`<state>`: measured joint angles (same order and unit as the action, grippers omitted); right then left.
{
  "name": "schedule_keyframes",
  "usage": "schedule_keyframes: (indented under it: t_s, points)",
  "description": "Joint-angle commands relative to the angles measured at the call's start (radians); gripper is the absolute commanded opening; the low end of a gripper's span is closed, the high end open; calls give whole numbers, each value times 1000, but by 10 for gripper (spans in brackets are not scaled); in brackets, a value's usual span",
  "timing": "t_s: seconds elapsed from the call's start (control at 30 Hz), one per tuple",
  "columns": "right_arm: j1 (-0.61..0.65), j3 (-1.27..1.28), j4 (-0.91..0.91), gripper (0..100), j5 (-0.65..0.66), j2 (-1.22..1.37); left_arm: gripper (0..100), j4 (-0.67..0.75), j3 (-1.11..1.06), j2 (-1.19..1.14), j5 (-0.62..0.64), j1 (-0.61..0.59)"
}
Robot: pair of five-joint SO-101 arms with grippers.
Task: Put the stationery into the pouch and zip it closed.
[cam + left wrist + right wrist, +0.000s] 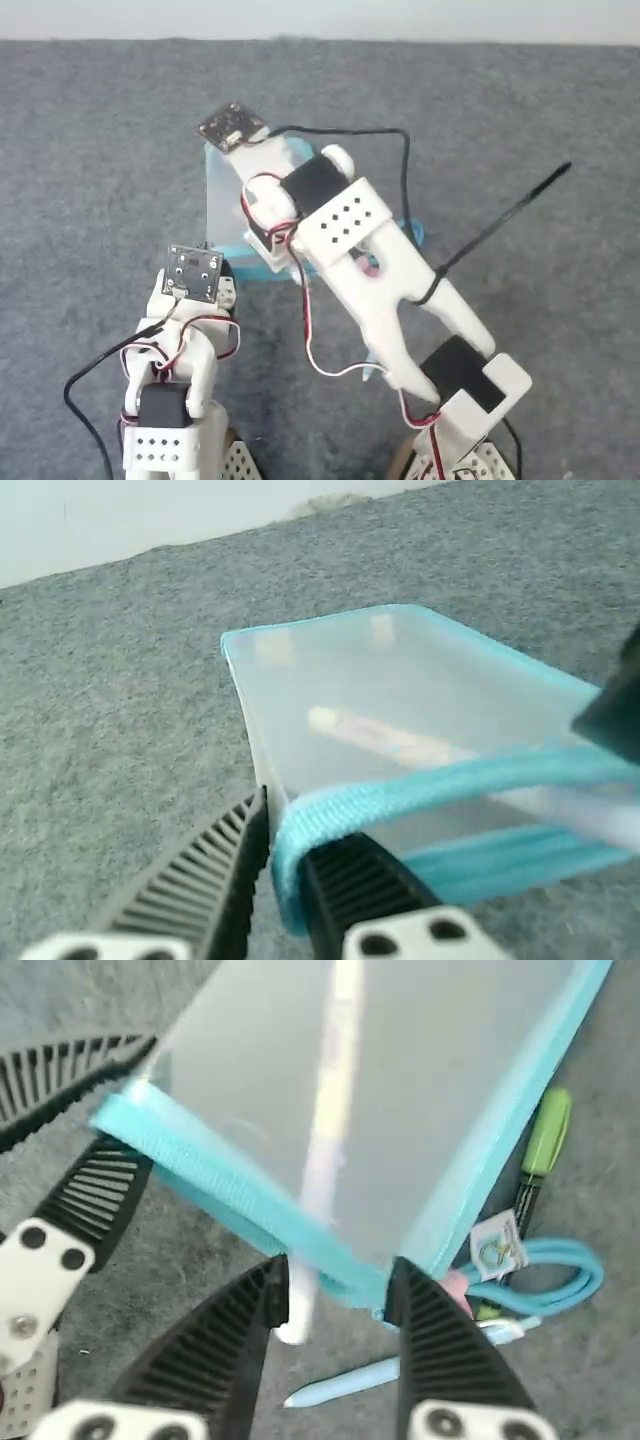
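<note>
The translucent pouch (222, 190) (400, 680) (400, 1080) with light-blue zip trim lies on the grey carpet. My left gripper (285, 830) (112, 1110) is shut on one end of its blue zip edge. A white pen (335, 1110) (380, 735) lies mostly inside the pouch, with its end poking out of the mouth. My right gripper (338, 1272) stands open around that pen end and the zip edge. Outside the pouch lie a green pen (545, 1140), a light-blue pen (340, 1385), a pink eraser (455, 1285) and a blue looped cord (565, 1270) with a tag.
The right arm (380, 260) stretches over the loose stationery in the high view and hides most of it. A black cable tie (510, 215) sticks out from it to the right. Open carpet lies to the left and far side of the pouch.
</note>
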<state>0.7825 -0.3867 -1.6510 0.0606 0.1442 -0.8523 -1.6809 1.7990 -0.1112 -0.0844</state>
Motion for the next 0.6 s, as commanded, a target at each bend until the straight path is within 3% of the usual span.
schedule_keyframes:
  t_s: [0.0,0.13,0.3,0.4,0.57]
  points:
    - [-15,-80,4,166,43,-62,12,26,12,18,-5,8]
    - [-39,-80,-33,166,48,-154,12,26,12,18,-5,8]
    - [-193,-25,-119,166,94,-285,12,28,15,18,-5,-8]
    - [-291,158,-101,166,126,-352,12,28,16,18,-5,-28]
    - [-415,598,114,166,255,-463,12,28,16,18,-5,-28]
